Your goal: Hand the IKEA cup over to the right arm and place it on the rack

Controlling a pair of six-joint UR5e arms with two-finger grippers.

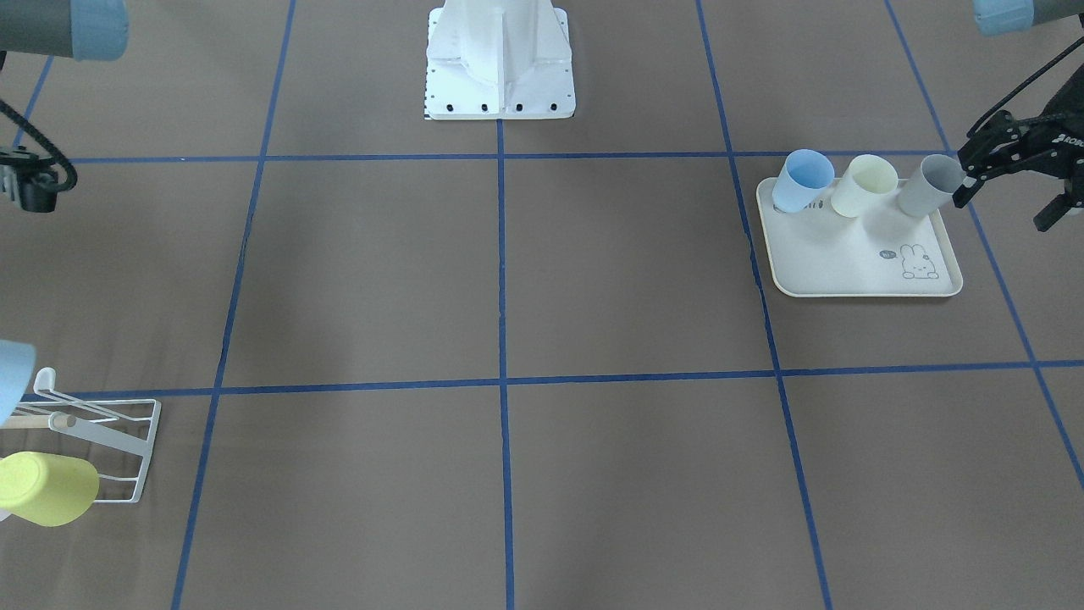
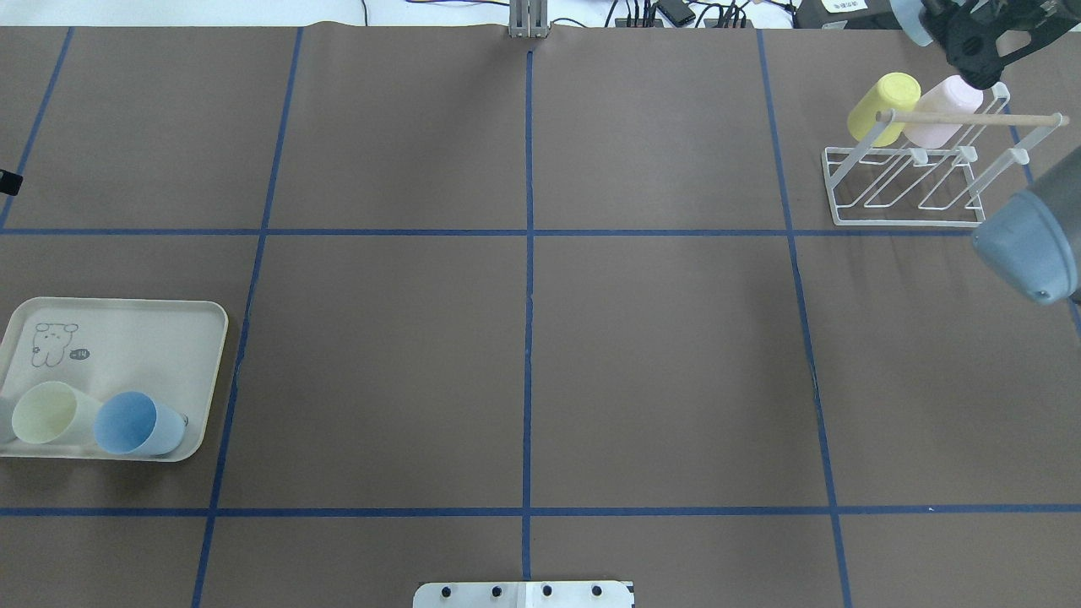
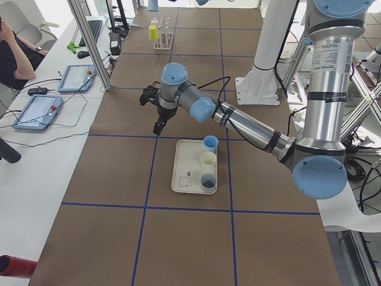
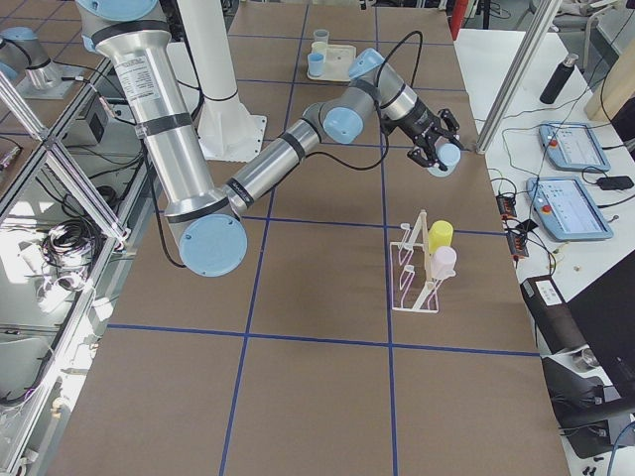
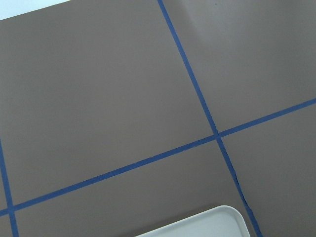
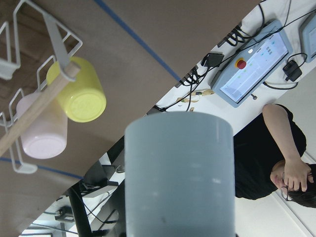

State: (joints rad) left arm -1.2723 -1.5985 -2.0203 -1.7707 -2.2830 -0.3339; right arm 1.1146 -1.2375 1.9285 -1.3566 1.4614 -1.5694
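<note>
Cream rabbit-print tray [image 2: 127,325] sat on the tabletop [image 2: 524,363] at the robot's left. Three cups stood on it in a row along one edge: grey cup [image 1: 930,185], cream cup [image 2: 42,412], blue cup [image 2: 135,424]. Left claw [image 1: 1002,212] hung over the tabletop beside the tray. Its fingers were spread wide and nothing was in them. In the front view one finger overlapped the grey cup's rim, but the left side view showed the claw clear of the tray.

The middle of the tabletop showed only blue tape lines, with the white robot base [image 1: 500,63] at the near edge.

At the robot's right, the rack [image 2: 895,198] stood on the tabletop with a wooden dowel [image 2: 971,119] across it. Yellow cup [image 2: 882,105] and pink cup [image 2: 942,110] hung on its prongs, side by side.

Right arm [image 2: 1026,245] reached past the rack. Right claw [image 4: 437,147] was closed around the IKEA cup [image 6: 177,173], which was pale blue-grey. The cup was up in the air near the rack, not touching it and not on a prong. Person [image 6: 266,163] was visible behind the cup in the right wrist view.
</note>
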